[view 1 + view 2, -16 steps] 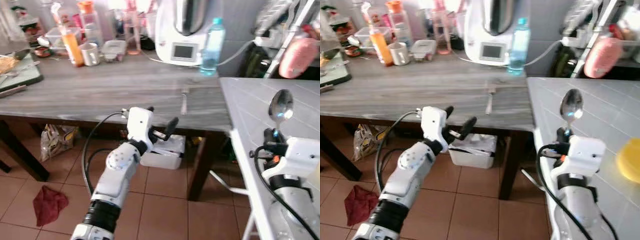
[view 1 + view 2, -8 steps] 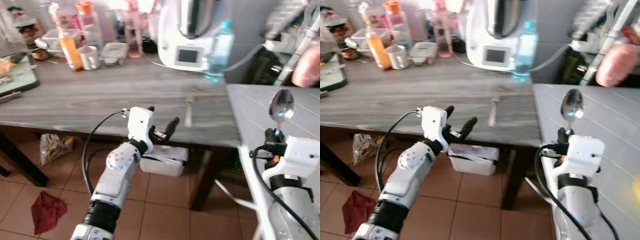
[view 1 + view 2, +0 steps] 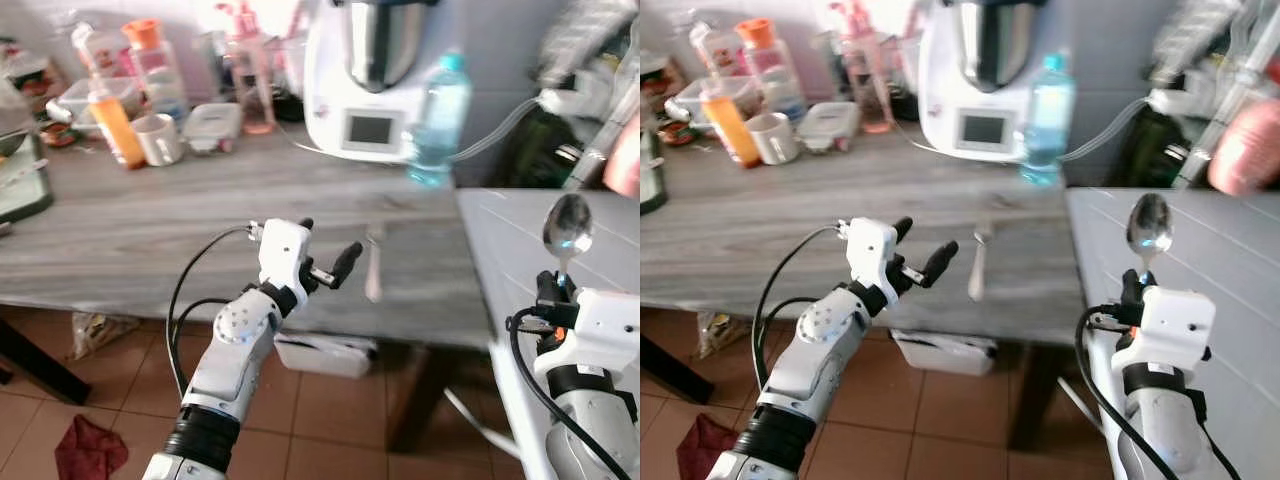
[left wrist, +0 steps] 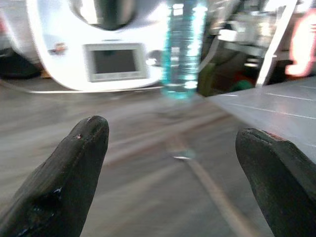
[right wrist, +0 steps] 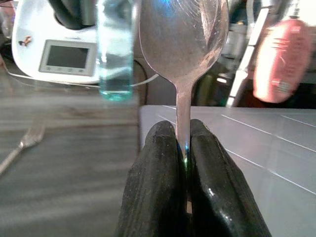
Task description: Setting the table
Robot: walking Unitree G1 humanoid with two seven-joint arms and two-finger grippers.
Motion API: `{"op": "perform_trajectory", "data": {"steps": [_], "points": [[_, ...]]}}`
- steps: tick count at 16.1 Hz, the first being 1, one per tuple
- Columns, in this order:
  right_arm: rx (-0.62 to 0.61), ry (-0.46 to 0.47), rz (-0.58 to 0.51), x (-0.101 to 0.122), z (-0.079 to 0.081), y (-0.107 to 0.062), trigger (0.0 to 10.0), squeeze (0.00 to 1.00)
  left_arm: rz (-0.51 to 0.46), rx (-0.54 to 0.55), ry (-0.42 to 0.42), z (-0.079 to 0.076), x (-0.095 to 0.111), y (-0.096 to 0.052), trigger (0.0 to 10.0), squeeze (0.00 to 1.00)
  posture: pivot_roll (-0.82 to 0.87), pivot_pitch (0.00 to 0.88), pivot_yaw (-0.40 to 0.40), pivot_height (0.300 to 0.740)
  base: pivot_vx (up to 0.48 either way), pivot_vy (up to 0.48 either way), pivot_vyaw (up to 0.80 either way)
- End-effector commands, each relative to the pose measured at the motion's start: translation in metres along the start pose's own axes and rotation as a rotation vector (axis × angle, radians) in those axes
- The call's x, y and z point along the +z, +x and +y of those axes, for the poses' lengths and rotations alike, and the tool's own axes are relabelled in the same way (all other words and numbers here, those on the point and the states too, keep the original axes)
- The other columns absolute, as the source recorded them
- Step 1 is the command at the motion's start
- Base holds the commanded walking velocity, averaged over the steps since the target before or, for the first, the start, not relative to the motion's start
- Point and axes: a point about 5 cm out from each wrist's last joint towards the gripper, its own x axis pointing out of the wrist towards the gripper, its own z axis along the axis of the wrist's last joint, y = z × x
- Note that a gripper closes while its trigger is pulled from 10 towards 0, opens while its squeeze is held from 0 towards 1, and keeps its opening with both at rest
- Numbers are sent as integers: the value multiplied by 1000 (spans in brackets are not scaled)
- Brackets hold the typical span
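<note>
Above the grey tabletop (image 3: pixel 1200 230) on our right side, the right gripper (image 5: pixel 183 148) is clamped tight on the neck of a metal spoon (image 3: pixel 1148 226), which stands upright with its bowl on top. We judge the spoon light, rigid and smooth, so it can pivot or slide between the pads under a jolt; the hold just below the bowl is secure for carrying, but the handle, hidden behind the fingers, must clear the surface before release. The left gripper (image 3: pixel 326 258) hovers over the near edge of the wooden tabletop (image 3: pixel 150 220) with its fingers spread wide and nothing between them. Just beyond it a fork (image 3: pixel 373 268) lies flat on the wood, tines away from us; we expect it to be thin, stiff and hard to lift off a flat surface, so we would take it at mid-handle. At the rear of this tabletop stand a white kitchen machine (image 3: pixel 372 90) and a water bottle (image 3: pixel 438 118), light and easily toppled, with a mug (image 3: pixel 160 138), an orange bottle (image 3: pixel 114 124) and a lidded container (image 3: pixel 212 127) to the left. These stand well apart from the fork and do not obstruct it.
</note>
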Motion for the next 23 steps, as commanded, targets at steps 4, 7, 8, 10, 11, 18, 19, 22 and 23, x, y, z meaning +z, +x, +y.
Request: {"op": "perform_trajectory", "data": {"steps": [4,7,8,10,11,18,19,22,23], "points": [[13,36,-10,-1,11,-4,10000,0,12,30,-3,9,-1,-8,10000,0,-23,99,22,714,157,0,0],[8,59,11,-3,11,-4,10000,0,18,28,-6,7,-3,-12,10000,0,-18,101,18,714,0,0,0],[20,77,6,0,14,-3,10000,0,23,29,-5,8,-4,-14,10000,0,-17,104,18,714,0,0,0],[43,110,24,1,19,-2,10000,0,36,31,3,9,-6,-18,10000,0,-16,106,19,714,0,0,0],[49,135,41,-1,22,-1,10000,0,45,35,7,11,-9,-21,10000,0,-17,108,25,714,0,0,0],[84,230,167,-23,29,9,10000,0,98,0,38,14,-13,-28,10000,0,-4,140,55,714,0,0,0],[84,227,179,-24,29,11,10000,0,102,-3,41,15,-13,-28,10000,0,-5,146,59,714,0,0,0],[78,352,221,-24,30,30,10000,0,119,-8,49,16,-14,-29,10000,0,-3,167,61,714,0,0,0],[100,359,213,-21,32,41,10000,0,125,-12,47,15,-14,-30,10000,0,-1,173,59,714,0,0,0]]}}
